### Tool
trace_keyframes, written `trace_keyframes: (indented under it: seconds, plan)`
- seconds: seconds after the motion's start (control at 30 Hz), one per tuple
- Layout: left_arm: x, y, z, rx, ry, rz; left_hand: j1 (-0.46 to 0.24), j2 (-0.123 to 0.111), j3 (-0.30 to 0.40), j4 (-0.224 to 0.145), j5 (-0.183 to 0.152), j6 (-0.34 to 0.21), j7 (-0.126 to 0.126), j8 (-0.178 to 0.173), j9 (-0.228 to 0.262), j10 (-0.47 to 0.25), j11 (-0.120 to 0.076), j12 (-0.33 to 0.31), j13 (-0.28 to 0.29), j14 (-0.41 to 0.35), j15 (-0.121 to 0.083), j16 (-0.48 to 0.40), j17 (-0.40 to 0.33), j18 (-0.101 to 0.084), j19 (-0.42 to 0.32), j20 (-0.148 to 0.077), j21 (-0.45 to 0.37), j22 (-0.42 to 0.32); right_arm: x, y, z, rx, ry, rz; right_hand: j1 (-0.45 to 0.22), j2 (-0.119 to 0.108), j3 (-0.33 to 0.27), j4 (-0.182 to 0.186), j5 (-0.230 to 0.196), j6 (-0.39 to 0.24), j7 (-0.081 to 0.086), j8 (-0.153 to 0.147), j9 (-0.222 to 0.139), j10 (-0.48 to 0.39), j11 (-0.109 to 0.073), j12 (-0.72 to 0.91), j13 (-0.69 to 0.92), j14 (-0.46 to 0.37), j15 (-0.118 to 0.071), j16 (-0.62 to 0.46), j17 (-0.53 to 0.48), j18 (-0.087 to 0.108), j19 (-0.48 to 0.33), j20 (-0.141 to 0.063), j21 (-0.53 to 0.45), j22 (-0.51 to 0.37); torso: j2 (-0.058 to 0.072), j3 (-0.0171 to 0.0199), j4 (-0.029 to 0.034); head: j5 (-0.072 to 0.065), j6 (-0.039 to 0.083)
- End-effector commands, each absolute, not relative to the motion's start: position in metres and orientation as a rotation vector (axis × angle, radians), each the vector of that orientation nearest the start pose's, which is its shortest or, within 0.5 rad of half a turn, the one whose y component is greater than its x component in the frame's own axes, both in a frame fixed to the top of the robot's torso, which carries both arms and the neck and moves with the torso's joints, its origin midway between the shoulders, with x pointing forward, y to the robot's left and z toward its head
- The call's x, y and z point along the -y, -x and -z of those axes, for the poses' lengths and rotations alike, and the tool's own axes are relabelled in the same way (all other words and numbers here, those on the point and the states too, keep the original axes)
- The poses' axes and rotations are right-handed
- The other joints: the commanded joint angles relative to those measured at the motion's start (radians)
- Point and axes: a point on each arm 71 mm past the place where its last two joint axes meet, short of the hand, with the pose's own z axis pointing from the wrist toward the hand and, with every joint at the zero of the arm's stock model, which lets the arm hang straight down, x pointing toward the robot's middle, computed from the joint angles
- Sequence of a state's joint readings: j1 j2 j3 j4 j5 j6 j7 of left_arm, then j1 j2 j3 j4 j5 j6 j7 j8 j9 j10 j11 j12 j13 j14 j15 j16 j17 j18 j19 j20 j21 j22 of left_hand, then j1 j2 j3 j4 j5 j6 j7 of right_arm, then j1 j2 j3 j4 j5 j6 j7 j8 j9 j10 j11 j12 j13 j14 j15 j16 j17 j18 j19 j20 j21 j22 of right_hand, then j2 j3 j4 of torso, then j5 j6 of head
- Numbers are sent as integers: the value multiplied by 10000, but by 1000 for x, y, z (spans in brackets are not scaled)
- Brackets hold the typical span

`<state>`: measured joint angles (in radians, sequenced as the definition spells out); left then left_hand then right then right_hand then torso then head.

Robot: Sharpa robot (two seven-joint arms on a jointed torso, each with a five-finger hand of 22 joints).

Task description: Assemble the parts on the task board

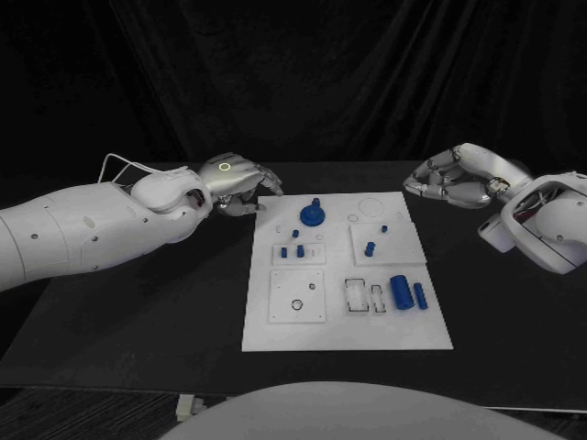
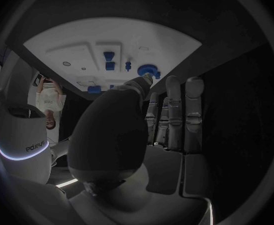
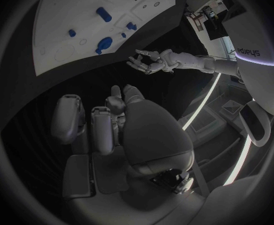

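1. You are seeing the white task board (image 1: 347,302) lying mid-frame on the black desk (image 1: 135,312), blue parts (image 1: 402,291) sitting on it.
2. Black curtain is filling the top.
3. Left hand (image 1: 237,183) and right hand (image 1: 455,179) are hovering at the board's upper corners, fingers curled, holding nothing.

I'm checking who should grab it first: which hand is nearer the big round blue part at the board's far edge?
Left. The left hand hovers just off the board's far left corner, close beside the round blue part. The right hand sits beyond the far right corner, clearly farther.

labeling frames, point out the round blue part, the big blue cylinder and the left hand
round blue part (image 1: 314,214), head view, its top face
big blue cylinder (image 1: 401,291), head view, its middle
left hand (image 1: 241,183), head view, its back
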<state>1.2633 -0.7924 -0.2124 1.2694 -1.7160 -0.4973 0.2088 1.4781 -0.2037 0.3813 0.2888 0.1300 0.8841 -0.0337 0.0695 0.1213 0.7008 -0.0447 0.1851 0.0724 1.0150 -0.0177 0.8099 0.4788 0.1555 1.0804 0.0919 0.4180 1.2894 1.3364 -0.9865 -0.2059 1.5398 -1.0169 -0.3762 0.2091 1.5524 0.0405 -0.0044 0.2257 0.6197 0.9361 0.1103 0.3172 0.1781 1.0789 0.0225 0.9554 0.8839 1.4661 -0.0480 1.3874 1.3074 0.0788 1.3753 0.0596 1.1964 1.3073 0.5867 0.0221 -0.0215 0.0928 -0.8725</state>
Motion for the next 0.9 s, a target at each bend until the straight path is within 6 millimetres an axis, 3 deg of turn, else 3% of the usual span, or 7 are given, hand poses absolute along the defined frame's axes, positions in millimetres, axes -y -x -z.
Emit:
trace_keyframes:
  seconds: [0.03,0.2,0.27,0.43,0.5,0.6,0.9]
  plan:
    - [-241,-504,196,-13196,-4470,7033,-620,567,384,24,225,554,32,50,-48,39,648,652,33,-1406,766,-1670,-757,-90,-1087,378,-1246,-227,265,-486,162,-15803,-488,-8257,333,-600,786,60,310,17,16,9,19,-776,64,-1624,-1619,18,108,-515,-111,205,-268,111,-709,1029,-1,-4,16,-6,-2]
    - [-253,-503,189,-12821,-2820,8341,-1371,971,-95,14,1004,819,628,-46,-189,-355,475,1288,-36,-2890,1303,-3335,-1695,-363,-2991,732,-2681,-722,263,-499,157,-15336,457,-7446,540,-957,1281,210,-1164,-30,99,-7,24,-1269,215,-2957,-2604,-78,196,-830,-459,264,-360,198,-1174,851,6,-34,11,0,-2]
    - [-257,-502,187,-12672,-1905,9108,-1734,1195,-410,34,1284,777,856,-63,-298,-823,617,1473,-64,-3652,1429,-4010,-2290,-475,-3873,961,-3500,-1259,260,-501,157,-15318,984,-7111,647,-996,1681,368,-2948,-171,135,-97,-15,-1550,283,-3760,-3243,-74,234,-859,-502,249,-307,237,-1215,842,13,-49,5,2,-2]
    - [-262,-499,186,-12708,-232,10800,-2576,1692,-1314,84,2503,643,970,-44,-457,-1918,743,1349,-96,-6117,1928,-5675,-3590,-881,-6278,1445,-3646,-2566,251,-505,163,-15558,2543,-6215,281,-1365,1839,615,-4064,-717,-58,-379,-154,-2019,569,-4769,-4144,-281,520,-1176,-858,314,-505,415,-1743,680,17,-29,19,-69,-2]
    - [-261,-497,187,-12882,425,11661,-3218,2101,-2475,22,1701,-906,786,-102,-597,-3960,485,341,-209,-8905,1639,-7417,-4518,-893,-9009,1967,-3714,-5584,246,-506,166,-15676,3160,-5894,147,-1436,1829,612,-4310,-744,-31,-407,-175,-2090,654,-4928,-4329,-368,584,-1283,-978,342,-600,494,-1952,614,18,-18,23,-121,-2]
    - [-258,-493,187,-13059,1888,13309,-3312,2454,-3665,32,1075,-3139,755,-214,-715,-4821,439,-125,-310,-9760,1629,-7981,-4697,-857,-9912,1981,-3803,-7829,238,-506,172,-15530,4311,-5398,-70,-1556,1825,602,-4524,-895,-101,-586,-272,-2232,708,-5254,-4733,-229,605,-1029,-755,287,-366,559,-1602,755,31,-4,9,-234,-2]
    - [-249,-485,187,-12663,6419,17045,-3625,3108,-5635,41,608,-5209,539,-336,-839,-5839,270,-570,-412,-10150,1422,-8099,-4788,-301,-10302,1772,-3887,-9586,225,-507,183,-15352,6002,-4690,-650,-1660,1770,609,-4911,-624,-201,-814,-405,-1914,637,-5745,-5586,471,448,269,514,-128,765,419,650,1658,65,-16,30,-317,-2]
